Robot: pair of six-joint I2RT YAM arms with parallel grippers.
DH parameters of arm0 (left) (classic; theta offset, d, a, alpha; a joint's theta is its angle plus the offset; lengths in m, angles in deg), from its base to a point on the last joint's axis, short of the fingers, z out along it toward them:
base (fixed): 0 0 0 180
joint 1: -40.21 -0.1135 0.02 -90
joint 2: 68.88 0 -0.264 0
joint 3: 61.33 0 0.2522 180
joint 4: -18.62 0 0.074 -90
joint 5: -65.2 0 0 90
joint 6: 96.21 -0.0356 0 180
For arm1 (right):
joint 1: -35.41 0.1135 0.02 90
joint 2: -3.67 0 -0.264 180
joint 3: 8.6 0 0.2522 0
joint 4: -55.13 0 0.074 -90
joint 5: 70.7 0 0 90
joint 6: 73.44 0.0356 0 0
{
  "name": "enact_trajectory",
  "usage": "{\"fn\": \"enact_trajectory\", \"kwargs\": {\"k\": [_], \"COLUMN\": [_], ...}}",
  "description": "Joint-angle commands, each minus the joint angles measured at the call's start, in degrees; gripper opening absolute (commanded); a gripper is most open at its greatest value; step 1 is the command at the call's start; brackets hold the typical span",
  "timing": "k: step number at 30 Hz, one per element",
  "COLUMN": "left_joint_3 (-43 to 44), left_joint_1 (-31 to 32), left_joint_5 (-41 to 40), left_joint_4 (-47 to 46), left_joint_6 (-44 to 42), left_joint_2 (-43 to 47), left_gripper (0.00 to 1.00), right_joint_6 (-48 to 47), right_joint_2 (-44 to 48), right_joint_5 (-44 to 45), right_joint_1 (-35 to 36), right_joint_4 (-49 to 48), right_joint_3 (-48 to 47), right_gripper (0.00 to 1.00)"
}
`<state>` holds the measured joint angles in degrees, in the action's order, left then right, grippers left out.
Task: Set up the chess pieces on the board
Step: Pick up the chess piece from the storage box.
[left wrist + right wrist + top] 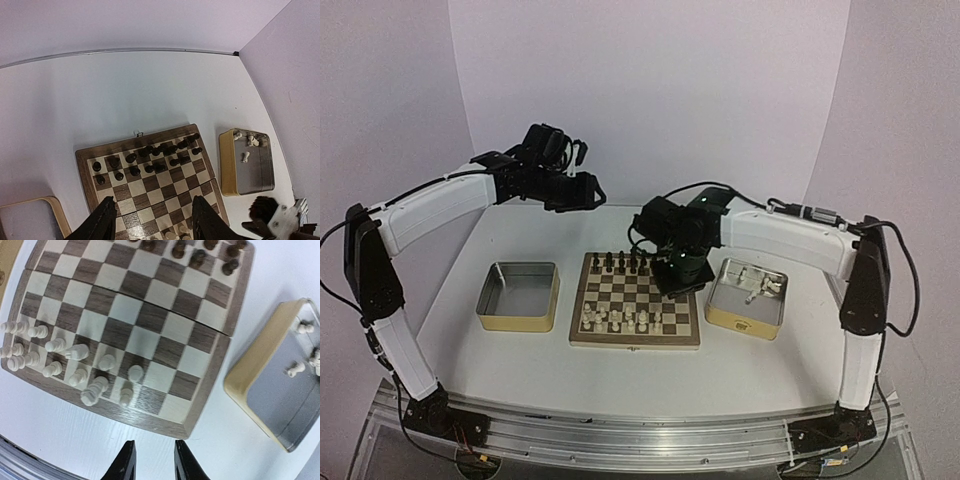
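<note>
desk (620, 225): white top | board (635, 343): flat at centre | left tin (518, 322): beside board, apart | right tin (743, 322): beside board, apart

Plain white counter (740, 365) boxed in by pale lilac walls (660, 90) on three sides, soft even light, only faint shadows. Silver metal rail (640, 437) runs along the near edge.

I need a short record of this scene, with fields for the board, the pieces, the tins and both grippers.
board: centre of table, between two tins
cream pieces: on near rows, right-end squares bare
dark pieces: on far rows
right tin: holds a few cream pieces
left tin: no pieces seen inside
left gripper: open, empty
right gripper: open, empty, above the board
</note>
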<state>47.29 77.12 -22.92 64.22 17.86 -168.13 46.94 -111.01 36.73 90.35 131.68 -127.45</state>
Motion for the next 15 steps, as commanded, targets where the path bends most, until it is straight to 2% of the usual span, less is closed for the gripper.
{"fn": "enact_trajectory", "kwargs": {"k": [1, 6, 9, 15], "left_joint_3": [3.5, 7.7, 11.4, 17.9], "left_joint_1": [0.0, 2.9, 5.8, 8.5], "left_joint_5": [5.8, 8.2, 9.1, 10.3], "left_joint_4": [-2.4, -2.7, -2.5, -2.5], "left_joint_6": [0.7, 1.1, 1.3, 2.6], "left_joint_2": [-2.9, -6.4, -9.8, -15.3], "left_gripper": [0.50, 0.50, 0.50, 0.50], "right_joint_6": [2.5, 2.6, 3.0, 4.7], "right_joint_2": [8.4, 12.1, 10.8, 5.1], "right_joint_5": [4.1, 0.6, -3.0, -5.0], "right_joint_1": [-9.5, -21.6, -27.2, -31.5], "right_joint_4": [1.9, -3.9, -7.7, -13.2], "right_joint_3": [5.9, 14.2, 17.6, 19.2], "right_gripper": [0.26, 0.27, 0.29, 0.30]}}
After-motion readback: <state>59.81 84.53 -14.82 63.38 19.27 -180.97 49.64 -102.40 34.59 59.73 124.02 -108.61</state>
